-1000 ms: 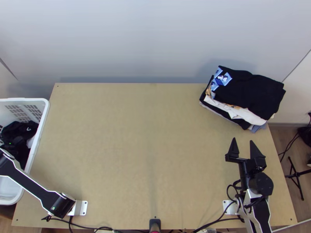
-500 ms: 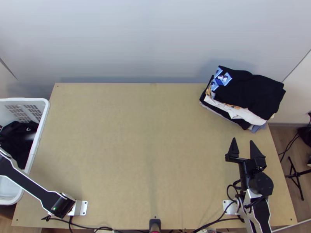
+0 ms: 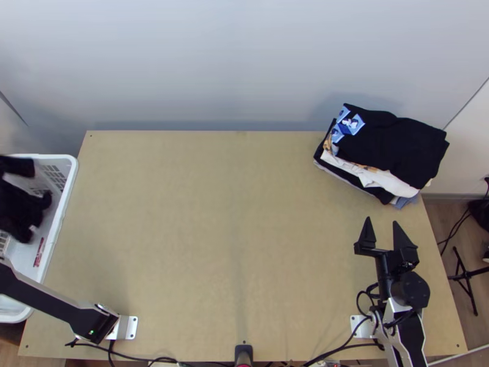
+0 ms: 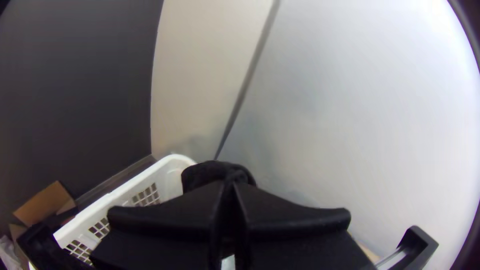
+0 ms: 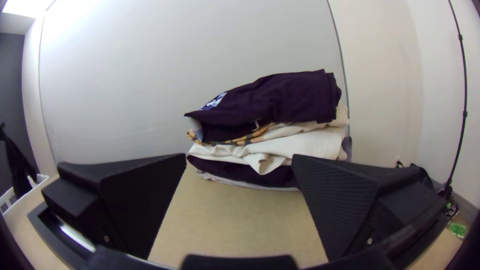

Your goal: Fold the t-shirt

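At nine o'clock, over the white basket (image 3: 63, 211), clenching the black t-shirt (image 3: 18, 205) with the left gripper (image 4: 229, 181); at three o'clock, holding the right gripper (image 3: 382, 221) open. Probably behaving soft and limp, wanting a second hold at the shoulder.

Basket (image 3: 66, 196) stands left, clothes pile (image 3: 394, 144) far right on table (image 3: 232, 214).

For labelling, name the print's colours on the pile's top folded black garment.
Blue and white print, clearest in the top view.
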`<state>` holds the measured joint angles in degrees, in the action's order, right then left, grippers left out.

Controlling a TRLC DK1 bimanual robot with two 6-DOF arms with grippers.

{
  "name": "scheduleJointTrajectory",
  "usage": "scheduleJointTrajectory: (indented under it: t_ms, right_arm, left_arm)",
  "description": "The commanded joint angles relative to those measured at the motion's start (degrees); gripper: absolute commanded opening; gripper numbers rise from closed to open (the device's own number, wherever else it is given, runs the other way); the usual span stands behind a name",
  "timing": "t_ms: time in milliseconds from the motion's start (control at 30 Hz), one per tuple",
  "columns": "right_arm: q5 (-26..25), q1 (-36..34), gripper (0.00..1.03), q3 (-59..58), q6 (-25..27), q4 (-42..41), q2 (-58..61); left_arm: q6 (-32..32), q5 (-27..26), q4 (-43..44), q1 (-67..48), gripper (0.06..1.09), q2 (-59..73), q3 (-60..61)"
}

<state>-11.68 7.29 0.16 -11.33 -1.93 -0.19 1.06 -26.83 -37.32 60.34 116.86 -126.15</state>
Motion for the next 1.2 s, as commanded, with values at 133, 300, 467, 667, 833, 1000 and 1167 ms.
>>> scheduleJointTrajectory:
  t_ms: [133,300,467,667,833,1000,1167]
  right_arm:
    - [0.0,0.0,0.98,0.0,0.0,0.0,0.0]
    - [0.0,0.0,0.98,0.0,0.0,0.0,0.0]
    - [0.0,0.0,0.98,0.0,0.0,0.0,0.0]
    - [0.0,0.0,0.98,0.0,0.0,0.0,0.0]
    - [0.0,0.0,0.98,0.0,0.0,0.0,0.0]
    - [0.0,0.0,0.98,0.0,0.0,0.0,0.0]
    - [0.0,0.0,0.98,0.0,0.0,0.0,0.0]
  left_arm:
    - [1.3,-6.0,-5.0,-8.1,0.09,-25.5,9.6]
    - [0.8,-6.0,-4.9,-15.4,0.09,-34.6,16.2]
    - [1.3,-6.0,-4.8,-25.4,0.09,-43.8,20.2]
    - [6.1,-3.0,-1.8,-42.6,0.09,-55.6,21.8]
    - [19.2,-0.5,7.4,-56.2,0.09,-61.7,22.1]
    - [38.1,-1.2,16.3,-57.6,0.09,-63.8,22.0]
    - [49.7,-1.5,17.5,-57.7,0.09,-63.8,23.1]
